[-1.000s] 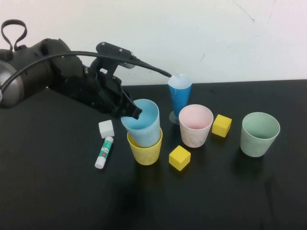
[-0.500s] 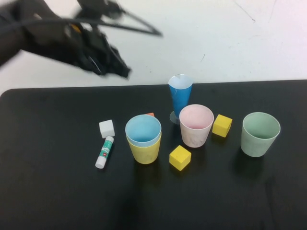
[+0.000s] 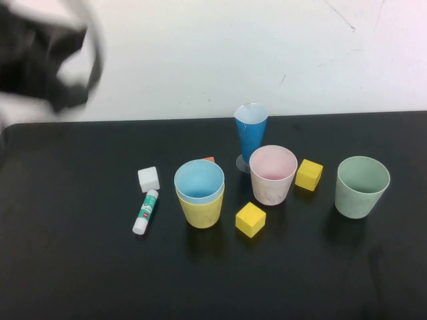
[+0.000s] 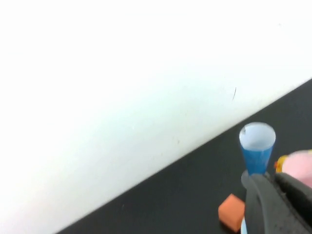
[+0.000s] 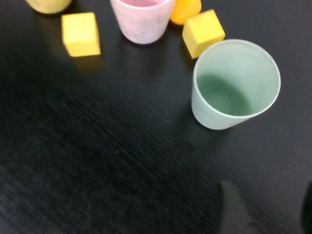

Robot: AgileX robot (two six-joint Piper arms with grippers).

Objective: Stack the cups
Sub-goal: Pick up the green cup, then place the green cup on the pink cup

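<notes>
The light blue cup [image 3: 199, 181] sits nested in the yellow cup [image 3: 201, 212] at the table's middle. The pale pink cup [image 3: 272, 175] stands alone to their right, and the pale green cup [image 3: 361, 187] stands further right. My left gripper [image 3: 67, 100] is a blur high at the far left, away from the cups; in the left wrist view [image 4: 273, 179] its fingers lie together and hold nothing. My right gripper [image 5: 268, 195] is open and empty, a little short of the green cup [image 5: 234, 87]. It is out of the high view.
A tall blue cone glass [image 3: 250, 137] stands behind the pink cup. Two yellow cubes [image 3: 250, 219] [image 3: 308, 175] flank the pink cup. A white cube [image 3: 148, 179] and a glue stick [image 3: 145, 212] lie left of the stack. An orange block [image 3: 209, 160] lies behind it.
My left gripper let go of the light blue cup, which now sits in the yellow cup, and the arm swung up and away to the far left.
</notes>
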